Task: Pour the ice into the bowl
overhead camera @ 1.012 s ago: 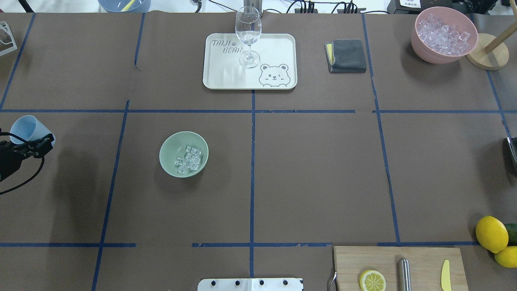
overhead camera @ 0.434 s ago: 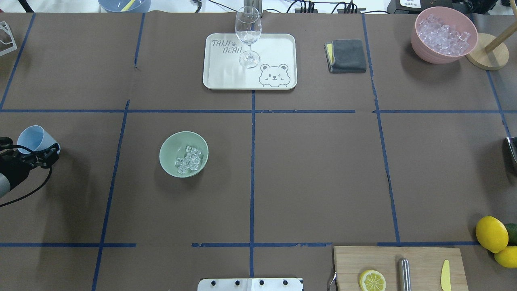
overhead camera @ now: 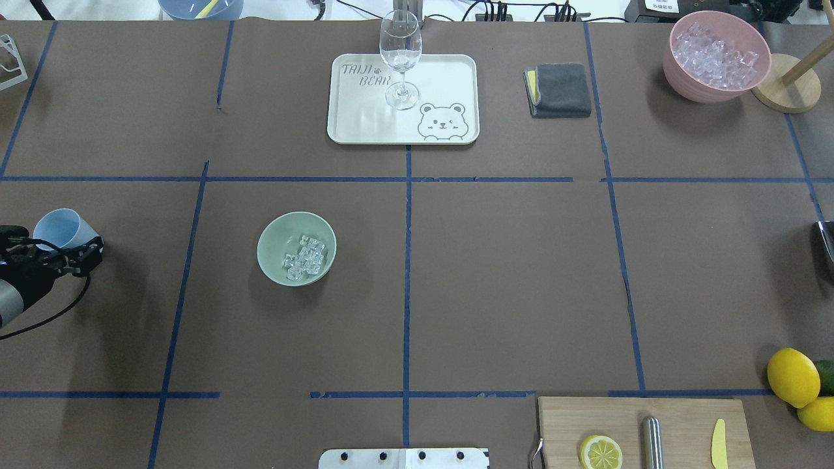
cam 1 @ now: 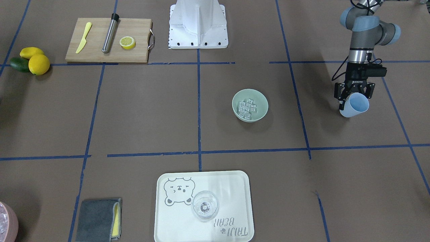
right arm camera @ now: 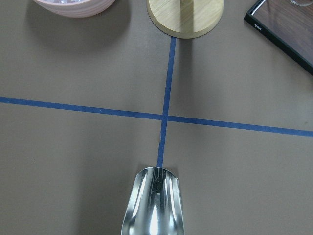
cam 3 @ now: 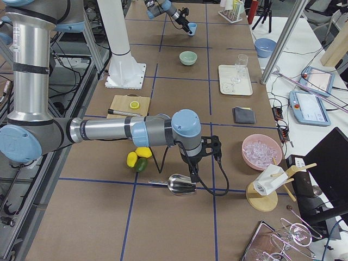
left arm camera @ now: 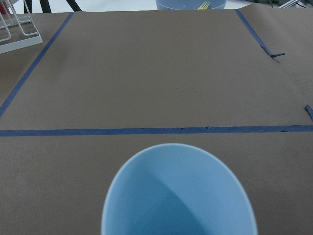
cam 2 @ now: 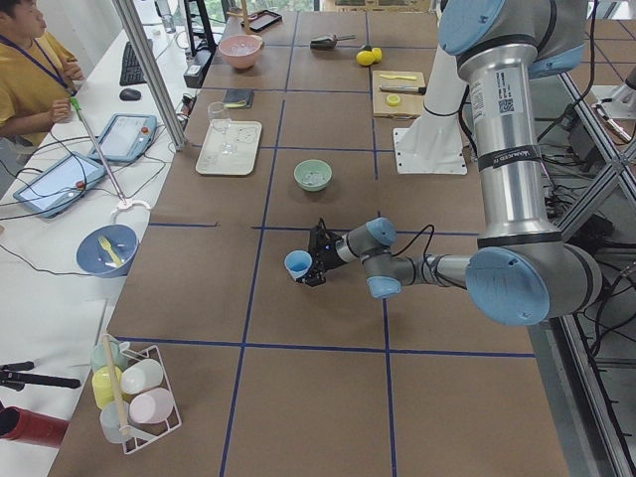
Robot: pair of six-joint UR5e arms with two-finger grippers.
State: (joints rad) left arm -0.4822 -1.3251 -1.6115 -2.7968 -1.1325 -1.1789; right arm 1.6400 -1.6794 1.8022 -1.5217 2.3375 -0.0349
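Observation:
The sage-green bowl [overhead camera: 296, 249] stands left of the table's middle and holds a small heap of clear ice [overhead camera: 303, 258]; it also shows in the front view [cam 1: 250, 105]. My left gripper [cam 1: 354, 97] is opening around a pale blue cup [cam 1: 355, 105], well to the left of the bowl at the table's left edge [overhead camera: 62, 229]. The cup is upright and looks empty in the left wrist view [left arm camera: 178, 196]. My right gripper [cam 3: 194, 175] points down over a metal scoop [cam 3: 181, 185] and is open.
A pink bowl [overhead camera: 717, 55] full of ice and a wooden stand [overhead camera: 785, 85] are at the far right. A tray [overhead camera: 365, 124] with a wine glass [overhead camera: 400, 52], a grey cloth [overhead camera: 559, 89], a cutting board [overhead camera: 677, 417] and lemons [overhead camera: 791, 376] are also on the table.
My left gripper has moved a little lower with the blue cup in it. The bowl and its ice have not moved.

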